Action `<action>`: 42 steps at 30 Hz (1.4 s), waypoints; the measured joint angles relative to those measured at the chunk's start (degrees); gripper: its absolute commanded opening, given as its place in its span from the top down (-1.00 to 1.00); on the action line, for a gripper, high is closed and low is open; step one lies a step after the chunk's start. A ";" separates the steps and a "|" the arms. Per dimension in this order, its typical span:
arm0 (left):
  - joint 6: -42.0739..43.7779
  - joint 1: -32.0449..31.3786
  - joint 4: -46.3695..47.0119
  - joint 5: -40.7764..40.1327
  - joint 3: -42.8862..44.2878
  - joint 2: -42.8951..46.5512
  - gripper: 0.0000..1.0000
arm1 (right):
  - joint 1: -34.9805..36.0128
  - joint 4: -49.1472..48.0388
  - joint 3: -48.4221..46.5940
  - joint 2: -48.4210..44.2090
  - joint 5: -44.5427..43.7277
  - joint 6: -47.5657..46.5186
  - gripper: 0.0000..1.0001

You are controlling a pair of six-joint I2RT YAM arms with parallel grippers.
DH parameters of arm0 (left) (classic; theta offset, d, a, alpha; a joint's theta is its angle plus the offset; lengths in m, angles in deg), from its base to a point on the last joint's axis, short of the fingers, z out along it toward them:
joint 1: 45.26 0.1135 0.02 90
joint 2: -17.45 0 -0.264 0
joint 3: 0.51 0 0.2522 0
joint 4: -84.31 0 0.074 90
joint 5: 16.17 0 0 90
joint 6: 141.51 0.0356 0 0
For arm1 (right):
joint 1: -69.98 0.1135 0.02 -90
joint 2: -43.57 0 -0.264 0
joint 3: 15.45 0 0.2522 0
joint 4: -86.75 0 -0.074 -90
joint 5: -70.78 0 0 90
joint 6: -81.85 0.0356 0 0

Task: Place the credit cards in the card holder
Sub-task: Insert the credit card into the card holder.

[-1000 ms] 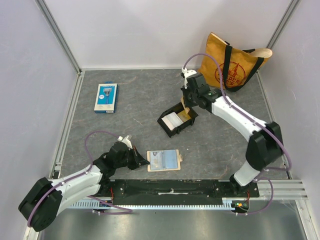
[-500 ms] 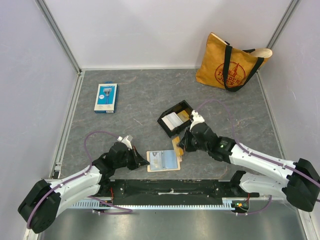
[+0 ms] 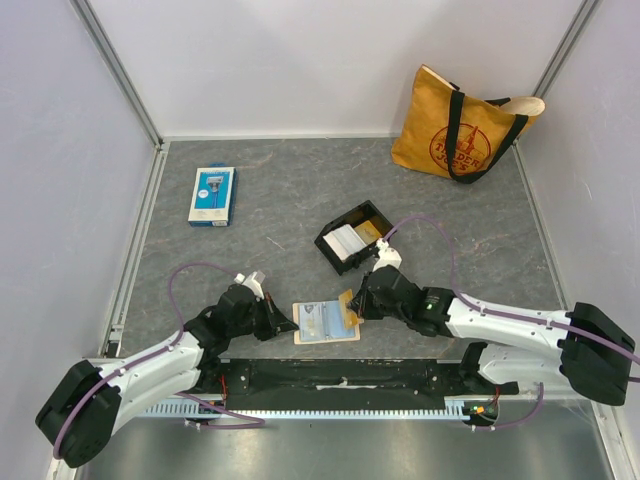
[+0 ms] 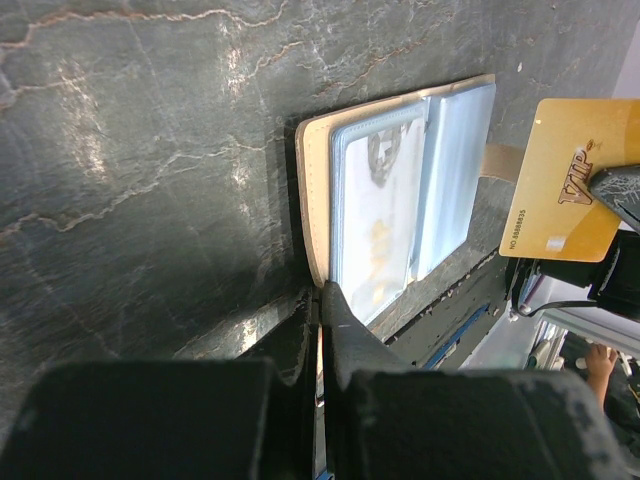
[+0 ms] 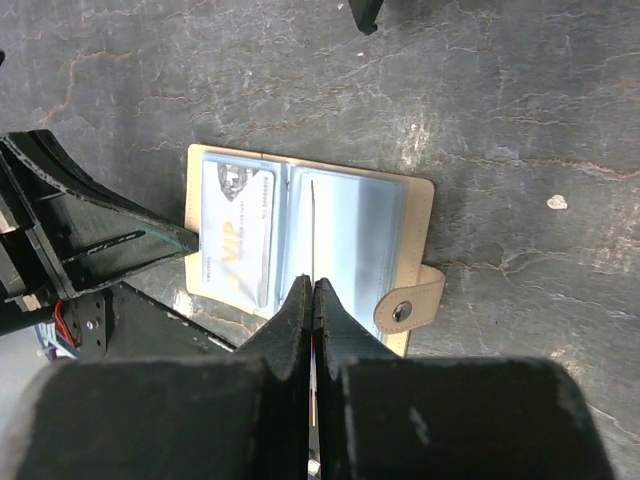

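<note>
The tan card holder [image 3: 322, 326] lies open near the front edge, with a white VIP card [image 5: 238, 230] in its left pocket. My left gripper [image 3: 291, 323] is shut on the holder's left cover edge [image 4: 312, 200]. My right gripper [image 3: 357, 306] is shut on a gold credit card [image 4: 565, 180]. In the right wrist view that card shows edge-on [image 5: 311, 225], above the holder's right-hand clear pocket [image 5: 355, 235]. More credit cards, one white [image 3: 343, 240] and one gold [image 3: 368, 230], lie in the black tray [image 3: 330, 252].
A blue-and-white package [image 3: 211, 195] lies at the far left. A yellow tote bag [image 3: 462, 125] leans in the back right corner. The holder's snap tab [image 5: 405, 308] sticks out to its right. A black rail [image 3: 340, 375] runs along the front edge just below the holder.
My right arm has swung from above the black tray down and left to the card holder, carrying the gold card. The left arm and the holder have stayed put.
</note>
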 measured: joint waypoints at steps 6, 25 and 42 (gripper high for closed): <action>0.00 0.00 0.02 0.00 0.00 -0.15 0.96 | 1.77 0.42 0.20 0.07 -3.91 0.87 1.00; 0.00 0.00 0.02 0.00 0.00 -0.20 0.96 | 4.02 3.41 0.50 2.27 -7.63 1.09 1.00; 0.00 0.00 0.15 -0.02 0.00 -0.63 0.96 | 9.20 -4.83 -0.66 11.93 -12.04 5.40 1.00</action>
